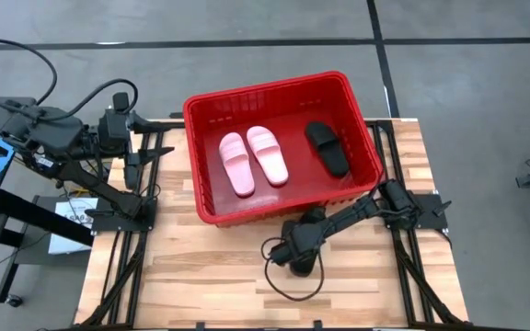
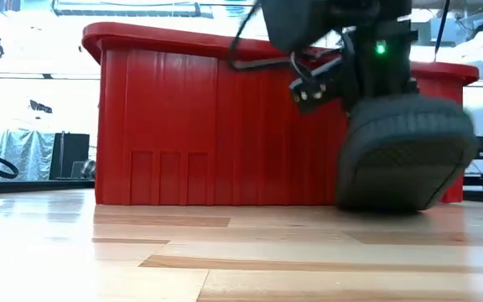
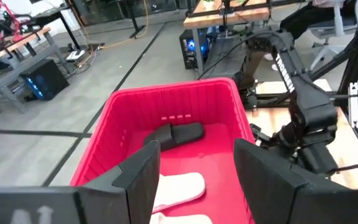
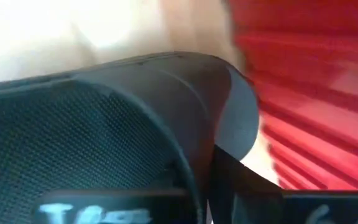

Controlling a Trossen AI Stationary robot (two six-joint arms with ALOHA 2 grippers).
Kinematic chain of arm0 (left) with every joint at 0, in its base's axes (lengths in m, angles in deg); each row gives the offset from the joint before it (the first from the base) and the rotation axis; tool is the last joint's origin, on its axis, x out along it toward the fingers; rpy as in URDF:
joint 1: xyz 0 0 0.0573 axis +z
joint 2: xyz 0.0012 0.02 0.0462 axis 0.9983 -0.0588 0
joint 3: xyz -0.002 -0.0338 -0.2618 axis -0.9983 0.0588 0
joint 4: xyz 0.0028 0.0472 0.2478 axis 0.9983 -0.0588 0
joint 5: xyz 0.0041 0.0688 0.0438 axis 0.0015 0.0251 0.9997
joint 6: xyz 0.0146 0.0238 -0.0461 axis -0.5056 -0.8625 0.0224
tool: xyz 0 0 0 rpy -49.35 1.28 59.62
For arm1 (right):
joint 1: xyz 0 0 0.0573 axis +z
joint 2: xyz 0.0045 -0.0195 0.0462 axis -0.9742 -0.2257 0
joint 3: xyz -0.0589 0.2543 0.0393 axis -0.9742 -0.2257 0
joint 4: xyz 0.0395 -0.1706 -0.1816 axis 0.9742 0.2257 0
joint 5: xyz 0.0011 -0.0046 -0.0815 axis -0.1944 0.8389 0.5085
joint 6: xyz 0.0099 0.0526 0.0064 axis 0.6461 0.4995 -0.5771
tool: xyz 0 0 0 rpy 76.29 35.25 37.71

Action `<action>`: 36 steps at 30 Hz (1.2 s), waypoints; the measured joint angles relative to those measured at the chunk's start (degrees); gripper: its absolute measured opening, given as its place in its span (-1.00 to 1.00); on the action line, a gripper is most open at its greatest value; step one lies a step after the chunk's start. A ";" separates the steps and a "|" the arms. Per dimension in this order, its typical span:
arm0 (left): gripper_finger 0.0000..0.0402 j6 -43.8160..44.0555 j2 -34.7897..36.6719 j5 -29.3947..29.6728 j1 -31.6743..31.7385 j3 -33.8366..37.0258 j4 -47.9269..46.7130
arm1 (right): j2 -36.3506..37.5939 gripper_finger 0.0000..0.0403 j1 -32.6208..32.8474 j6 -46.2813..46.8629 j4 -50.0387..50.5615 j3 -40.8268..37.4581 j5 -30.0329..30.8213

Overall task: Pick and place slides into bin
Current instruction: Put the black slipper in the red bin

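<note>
High view: red bin point(image 1: 208, 204) on the wooden table point(image 1: 191, 276), holding two pale pink slides point(image 1: 253, 158) side by side and one black slide point(image 1: 327, 147) toward the right wall. Right gripper point(image 1: 300, 260) down at the table just outside the bin's near wall, clamped on the fourth black slide point(image 2: 405, 151). Low view only: that slide tipped on edge, patterned sole facing out, touching the tabletop beside the bin. Left gripper point(image 3: 194, 171) raised off the table's left edge, fingers apart, aimed over the bin.
</note>
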 joint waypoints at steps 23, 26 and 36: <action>-0.02 5.54 0.07 3.44 -0.01 0.00 -0.87 | 0.80 -0.99 13.16 -7.44 11.86 35.00 -3.94; -0.02 5.77 0.07 3.44 -0.01 0.00 -1.07 | 2.34 -1.00 12.63 -7.46 11.93 40.56 0.40; -0.02 8.75 0.09 3.94 -0.01 -0.02 -5.36 | 12.84 -1.00 6.40 -18.99 12.10 44.09 29.28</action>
